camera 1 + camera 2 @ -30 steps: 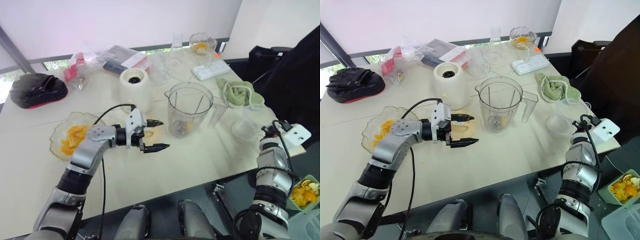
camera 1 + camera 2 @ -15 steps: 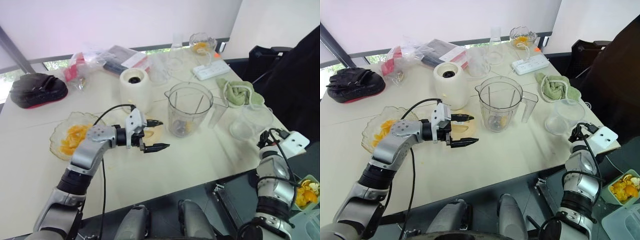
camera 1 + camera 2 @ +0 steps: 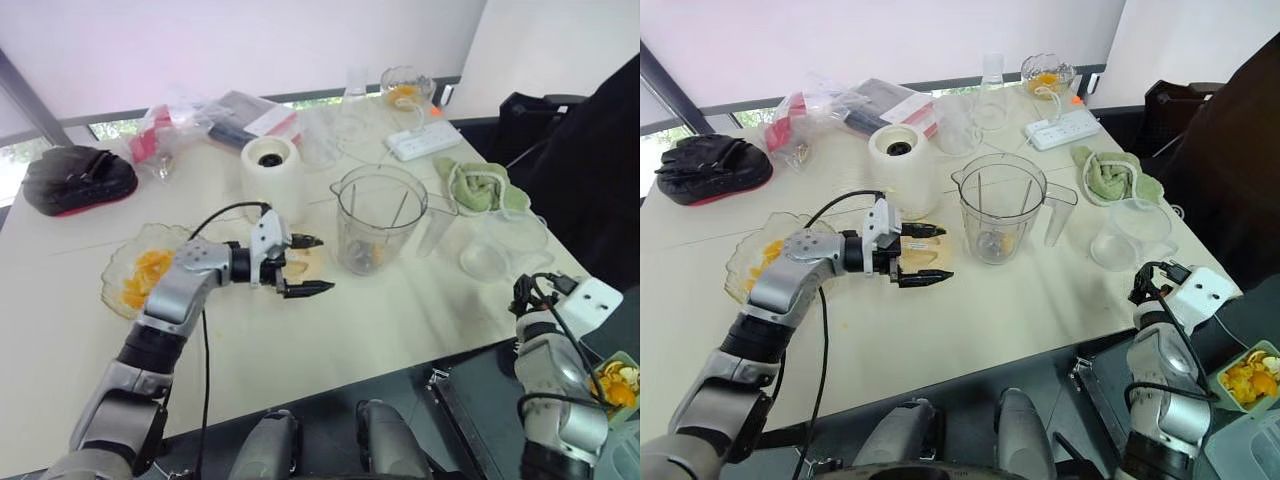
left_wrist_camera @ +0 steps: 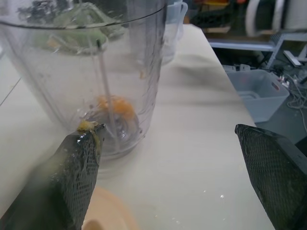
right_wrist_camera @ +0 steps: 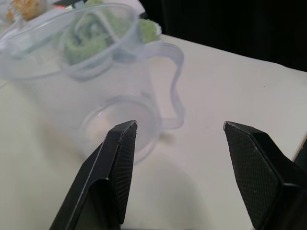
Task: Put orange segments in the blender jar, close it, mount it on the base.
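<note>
The table (image 3: 400, 320) carries the open jar (image 3: 378, 218) at its middle, the base (image 3: 271, 178) just behind and left of it, a clear jug (image 3: 1130, 232) near the right edge, and a bowl (image 3: 118, 262) of segments (image 3: 145, 275) at the left. The left gripper (image 3: 322, 264) hovers between bowl and jar, fingers spread wide and empty, above a pale disc (image 4: 103, 215); the right gripper (image 5: 178, 125), also spread, faces the jug. A few orange pieces (image 4: 114, 106) lie at the jar's bottom.

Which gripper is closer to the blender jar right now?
Left. The left gripper hangs open just beside the blender jar; the right gripper, also open, is farther off, by the clear cup.
</note>
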You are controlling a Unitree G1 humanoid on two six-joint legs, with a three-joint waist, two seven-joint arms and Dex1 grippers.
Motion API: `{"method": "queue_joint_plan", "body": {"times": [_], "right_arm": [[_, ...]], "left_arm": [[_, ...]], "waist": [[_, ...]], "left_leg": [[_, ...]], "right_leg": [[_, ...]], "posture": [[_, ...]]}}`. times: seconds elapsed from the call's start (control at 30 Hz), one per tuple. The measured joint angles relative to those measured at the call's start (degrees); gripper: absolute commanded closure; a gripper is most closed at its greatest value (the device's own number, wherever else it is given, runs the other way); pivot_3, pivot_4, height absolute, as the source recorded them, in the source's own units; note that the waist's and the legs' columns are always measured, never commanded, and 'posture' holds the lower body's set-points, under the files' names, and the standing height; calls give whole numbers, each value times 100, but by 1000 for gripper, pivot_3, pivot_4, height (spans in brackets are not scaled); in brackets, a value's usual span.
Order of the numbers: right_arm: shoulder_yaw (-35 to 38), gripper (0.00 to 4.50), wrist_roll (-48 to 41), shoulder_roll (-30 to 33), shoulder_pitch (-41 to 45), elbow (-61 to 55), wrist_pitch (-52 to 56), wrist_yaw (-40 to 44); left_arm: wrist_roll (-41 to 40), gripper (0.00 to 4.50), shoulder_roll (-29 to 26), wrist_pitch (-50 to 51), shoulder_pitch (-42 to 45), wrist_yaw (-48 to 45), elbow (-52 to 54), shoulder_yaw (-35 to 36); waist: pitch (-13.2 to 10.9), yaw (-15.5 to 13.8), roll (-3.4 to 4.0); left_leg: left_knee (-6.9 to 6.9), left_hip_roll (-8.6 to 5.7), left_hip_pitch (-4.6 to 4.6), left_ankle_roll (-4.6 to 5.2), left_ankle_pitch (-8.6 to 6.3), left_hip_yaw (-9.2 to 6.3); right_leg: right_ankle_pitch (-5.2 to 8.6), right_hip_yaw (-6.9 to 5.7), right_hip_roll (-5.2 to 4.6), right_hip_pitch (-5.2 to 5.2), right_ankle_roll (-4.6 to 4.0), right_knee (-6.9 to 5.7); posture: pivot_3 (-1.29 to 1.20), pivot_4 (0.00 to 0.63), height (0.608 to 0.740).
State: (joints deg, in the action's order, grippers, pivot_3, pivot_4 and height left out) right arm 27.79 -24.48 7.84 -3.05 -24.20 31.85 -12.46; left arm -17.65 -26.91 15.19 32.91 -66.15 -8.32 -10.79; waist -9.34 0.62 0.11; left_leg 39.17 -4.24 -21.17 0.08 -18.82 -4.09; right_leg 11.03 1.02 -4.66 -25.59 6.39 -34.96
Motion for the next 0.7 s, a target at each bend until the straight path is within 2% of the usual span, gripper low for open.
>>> {"method": "queue_joint_plan", "body": {"times": [0.1,0.17,0.33,0.43,0.6,0.7], "right_arm": [[-249,1528,55,103,-120,-751,594,-83],[-509,1528,168,406,-218,-1272,1015,-53],[-801,1528,367,1390,-222,-2236,2048,199],[-815,1528,285,1968,-162,-2648,2637,570],[-654,1528,-325,2742,352,-3185,3671,1450],[-337,1528,-1234,3343,847,-3250,4231,2326]], "left_arm": [[77,0,12,-242,335,-199,-487,-4],[118,0,22,-402,573,-333,-913,-4],[353,0,-3,-832,1190,-759,-1959,-13],[541,0,-71,-1101,1537,-1040,-2518,-25],[884,0,-185,-1604,2085,-1665,-3400,-190],[1230,0,-176,-1998,2444,-1941,-4144,-360]], "waist": [[1,-19,1],[2,-47,3],[1,-138,1],[-2,-132,-5],[-3,-107,-6],[-4,-118,-8]], "left_leg": [[0,-2,1,1,0,-4],[0,-4,-2,-2,1,-7],[3,-10,-13,-1,0,-3],[8,-9,-12,35,-20,-2],[10,1,-4,36,-20,2],[10,2,-10,40,-22,3]], "right_leg": [[6,-2,0,0,7,0],[10,-4,0,0,11,-1],[10,-5,-3,3,12,8],[10,-7,-2,10,13,23],[10,-12,6,27,13,54],[9,-14,5,25,14,63]], "posture": [[0,150,740],[0,150,740],[0,150,740],[0,150,740],[0,150,740],[0,150,740]]}}
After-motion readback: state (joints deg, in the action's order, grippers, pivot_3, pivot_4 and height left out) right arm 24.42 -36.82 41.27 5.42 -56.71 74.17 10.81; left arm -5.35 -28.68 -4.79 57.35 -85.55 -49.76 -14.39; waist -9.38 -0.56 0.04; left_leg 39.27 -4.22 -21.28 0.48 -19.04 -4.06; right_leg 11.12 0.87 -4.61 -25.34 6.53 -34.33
